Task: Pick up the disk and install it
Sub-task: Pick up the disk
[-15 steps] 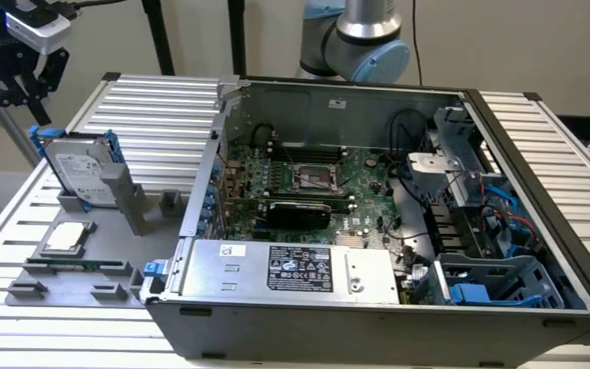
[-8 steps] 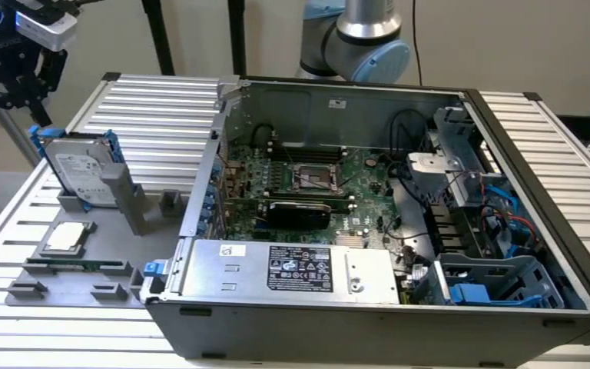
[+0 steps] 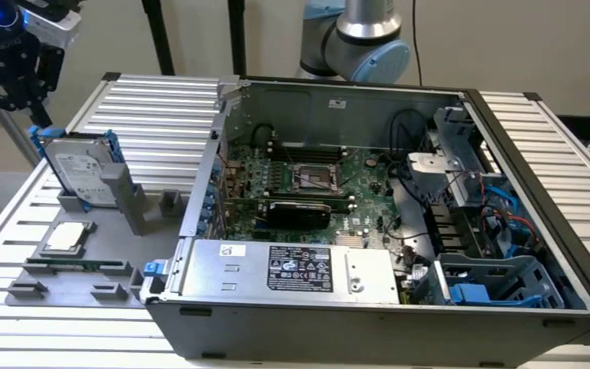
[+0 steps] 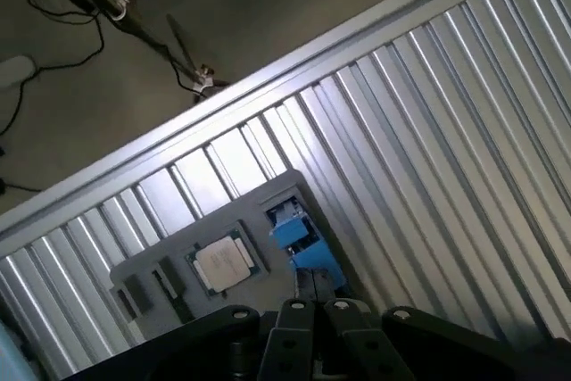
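Pincer [image 3: 16,108] [image 4: 314,323] hangs in the air with nothing seen in its grasp; apart or together cannot be told. Directly below it, not touching, the disk [image 3: 77,175] [image 4: 299,236] stands on edge in a grey holder [image 3: 120,192], label face showing, blue rails along its sides. Just past the disk, lower on the same grey plate, lies a small square chip [image 3: 67,237] [image 4: 223,265]. Well away from the pincer sits the open computer case [image 3: 541,192] on the ribbed table [image 3: 162,108].

Handling, as a judgement: rigid metal body, fairly heavy, smooth faces likely slippery, shock-sensitive. Best hold looks like the upper edge, squeezing the two flat faces, keeping off the flexible blue rails.
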{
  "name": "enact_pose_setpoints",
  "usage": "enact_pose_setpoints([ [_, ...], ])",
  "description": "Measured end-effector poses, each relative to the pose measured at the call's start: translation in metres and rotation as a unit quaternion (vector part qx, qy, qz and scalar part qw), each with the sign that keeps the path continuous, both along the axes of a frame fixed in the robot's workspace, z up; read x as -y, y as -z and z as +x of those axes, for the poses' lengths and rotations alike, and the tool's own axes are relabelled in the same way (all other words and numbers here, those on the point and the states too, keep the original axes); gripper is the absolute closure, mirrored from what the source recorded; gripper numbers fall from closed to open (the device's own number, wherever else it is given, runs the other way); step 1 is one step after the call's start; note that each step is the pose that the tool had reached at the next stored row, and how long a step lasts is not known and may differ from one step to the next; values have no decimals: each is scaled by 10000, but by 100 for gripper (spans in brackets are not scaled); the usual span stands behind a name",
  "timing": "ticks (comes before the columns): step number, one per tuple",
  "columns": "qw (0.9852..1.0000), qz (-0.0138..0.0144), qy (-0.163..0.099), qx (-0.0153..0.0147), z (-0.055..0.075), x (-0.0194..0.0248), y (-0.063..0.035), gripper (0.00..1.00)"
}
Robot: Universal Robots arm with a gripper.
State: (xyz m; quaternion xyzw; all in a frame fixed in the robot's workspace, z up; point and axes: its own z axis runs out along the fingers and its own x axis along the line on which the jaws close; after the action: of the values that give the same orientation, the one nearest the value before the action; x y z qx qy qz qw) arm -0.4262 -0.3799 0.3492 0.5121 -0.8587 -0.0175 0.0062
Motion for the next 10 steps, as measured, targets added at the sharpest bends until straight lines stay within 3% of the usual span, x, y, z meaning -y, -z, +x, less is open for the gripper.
enact_pose_setpoints([
  [5,9993,0,-377,0,0,-3,4,100],
  [10,9974,0,-714,0,0,-8,6,100],
])
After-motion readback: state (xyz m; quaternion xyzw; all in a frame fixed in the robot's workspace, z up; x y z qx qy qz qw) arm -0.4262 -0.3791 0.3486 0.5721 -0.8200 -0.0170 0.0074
